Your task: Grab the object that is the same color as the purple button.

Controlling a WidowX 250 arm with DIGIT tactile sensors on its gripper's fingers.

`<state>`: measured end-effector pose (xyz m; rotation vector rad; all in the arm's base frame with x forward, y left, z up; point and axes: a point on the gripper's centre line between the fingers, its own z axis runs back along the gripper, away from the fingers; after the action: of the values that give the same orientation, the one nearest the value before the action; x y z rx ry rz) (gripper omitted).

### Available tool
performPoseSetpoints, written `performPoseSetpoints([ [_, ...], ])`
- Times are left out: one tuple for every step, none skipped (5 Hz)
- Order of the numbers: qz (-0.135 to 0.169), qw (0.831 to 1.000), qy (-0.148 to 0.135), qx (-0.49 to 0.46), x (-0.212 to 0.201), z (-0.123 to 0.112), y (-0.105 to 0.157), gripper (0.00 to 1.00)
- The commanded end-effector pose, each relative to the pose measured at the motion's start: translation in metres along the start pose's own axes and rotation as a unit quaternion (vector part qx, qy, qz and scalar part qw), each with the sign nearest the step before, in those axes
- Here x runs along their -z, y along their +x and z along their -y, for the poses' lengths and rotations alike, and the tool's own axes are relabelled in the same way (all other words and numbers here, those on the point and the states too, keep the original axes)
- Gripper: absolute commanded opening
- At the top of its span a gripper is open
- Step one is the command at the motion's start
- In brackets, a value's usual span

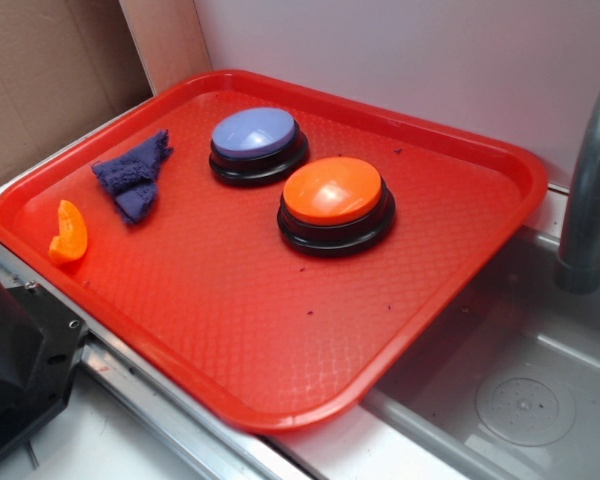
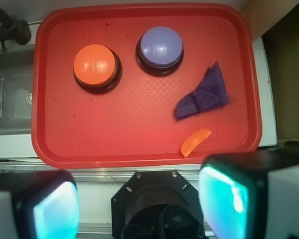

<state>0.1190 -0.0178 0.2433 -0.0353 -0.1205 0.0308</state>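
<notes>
So there's a red plastic tray [image 1: 230,340] with a diamond-textured floor and rounded raised rim. On it, the purple button [image 1: 254,134] is a smooth lavender dome on a black base, and right next to it sits an identical orange button [image 1: 332,192], glossy enough to catch glare. The object [image 1: 132,176] is a fuzzy dark purple-blue scrap of cloth, crumpled and roughly triangular, lying beside the purple button toward the tray's edge. Near it, not touching, is a small orange curved plastic piece [image 1: 68,233].

The exterior view also shows a grey faucet pipe [image 1: 588,200] and a metal sink basin [image 1: 500,390] beside the tray. Only the wrist view shows the gripper [image 2: 139,204]: its two blocky fingers [image 2: 224,196] are spread wide apart, holding nothing, hanging back from the tray's near rim.
</notes>
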Motion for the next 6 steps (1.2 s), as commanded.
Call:
performPoseSetpoints([
  [0.0,1.0,0.0,0.0,0.0,0.0,0.0,1.0],
  [0.004,1.0,-0.008,-0.018,0.017,-0.018,0.016,1.0],
  [0.007,1.0,-0.023,-0.018,0.036,-0.037,0.031,1.0],
  [0.012,0.999,-0.038,0.002,0.059,-0.055,0.045,1.0],
  [0.031,0.999,-0.014,-0.013,0.087,-0.083,0.06,1.0],
  [0.04,0.998,-0.003,-0.04,0.112,-0.108,0.067,1.0],
])
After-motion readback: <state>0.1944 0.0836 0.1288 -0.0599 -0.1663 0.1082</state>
